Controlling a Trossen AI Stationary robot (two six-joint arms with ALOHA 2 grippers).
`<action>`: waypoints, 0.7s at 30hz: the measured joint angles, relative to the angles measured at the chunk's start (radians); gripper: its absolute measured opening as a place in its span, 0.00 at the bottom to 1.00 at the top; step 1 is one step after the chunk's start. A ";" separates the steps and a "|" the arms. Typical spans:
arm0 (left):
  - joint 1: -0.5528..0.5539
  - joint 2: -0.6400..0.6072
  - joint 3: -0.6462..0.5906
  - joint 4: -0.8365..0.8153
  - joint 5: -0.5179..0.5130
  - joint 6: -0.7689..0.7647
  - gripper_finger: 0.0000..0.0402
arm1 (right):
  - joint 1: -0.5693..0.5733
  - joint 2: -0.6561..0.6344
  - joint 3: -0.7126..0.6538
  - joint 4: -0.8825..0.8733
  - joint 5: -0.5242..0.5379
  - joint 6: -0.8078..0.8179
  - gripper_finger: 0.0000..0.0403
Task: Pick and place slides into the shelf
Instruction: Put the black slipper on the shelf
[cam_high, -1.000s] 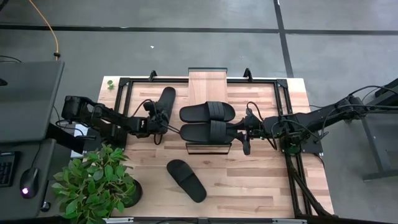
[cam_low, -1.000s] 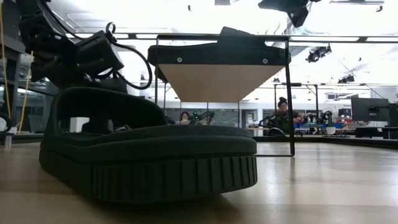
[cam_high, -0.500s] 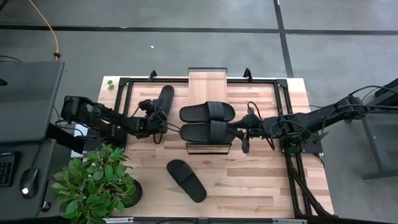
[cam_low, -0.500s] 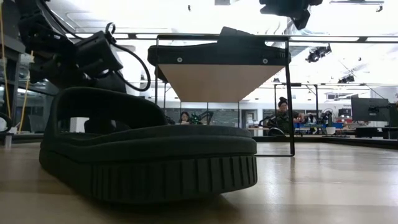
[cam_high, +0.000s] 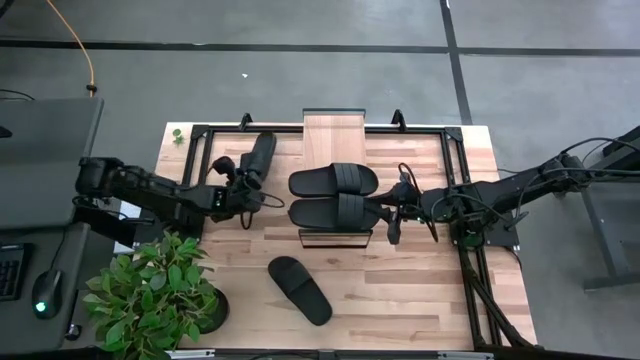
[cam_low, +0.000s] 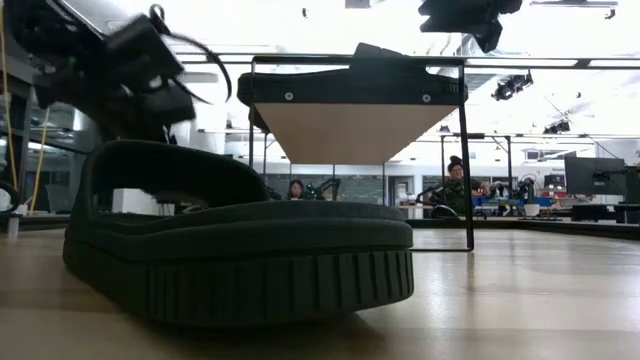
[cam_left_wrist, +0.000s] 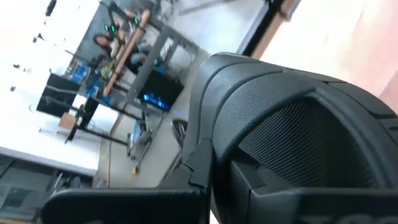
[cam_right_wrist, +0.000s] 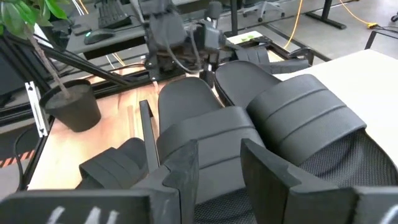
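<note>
The left gripper (cam_high: 240, 182) is at the left of the desk (cam_high: 420, 290), its fingers clamped on a black slide (cam_high: 259, 160) by one end, with most of the sandal reaching toward the far edge beyond the grip. I judge the risk to be a swing or a slip: held so near one end, the sole could pivot in the grip, drop, or knock the dark frame as it travels right toward the shelf (cam_high: 338, 132).

On the shelf's light wood top two more slides already lie side by side, soles flat and straps up, a far one (cam_high: 333, 180) and a near one (cam_high: 330, 211), filling the near half of the plank. A new arrival could shove one of them off.

The fourth slide (cam_high: 299, 289) lies flat on the desk near the front edge, angled, well apart from the shelf and beside a potted plant (cam_high: 155, 292); its leaves may crowd a reach there.

The right gripper (cam_right_wrist: 214, 163) sits at the right end of the near shelved slide, fingers narrowly parted. Whether they are pinching its edge cannot be told. A pull from there might drag that sandal off the plank.

All four are plain matte black, with oval ribbed soles and a wide strap.
</note>
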 joint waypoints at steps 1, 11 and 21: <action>-0.015 -0.023 0.001 -0.008 -0.011 0.000 0.01 | 0.000 0.000 0.000 0.000 0.000 0.001 0.27; -0.213 -0.172 0.101 -0.167 -0.152 0.001 0.02 | 0.000 0.002 0.000 0.009 0.090 0.086 0.27; -0.454 -0.172 0.238 -0.185 -0.339 0.047 0.04 | 0.000 0.094 0.000 0.196 0.071 0.040 0.27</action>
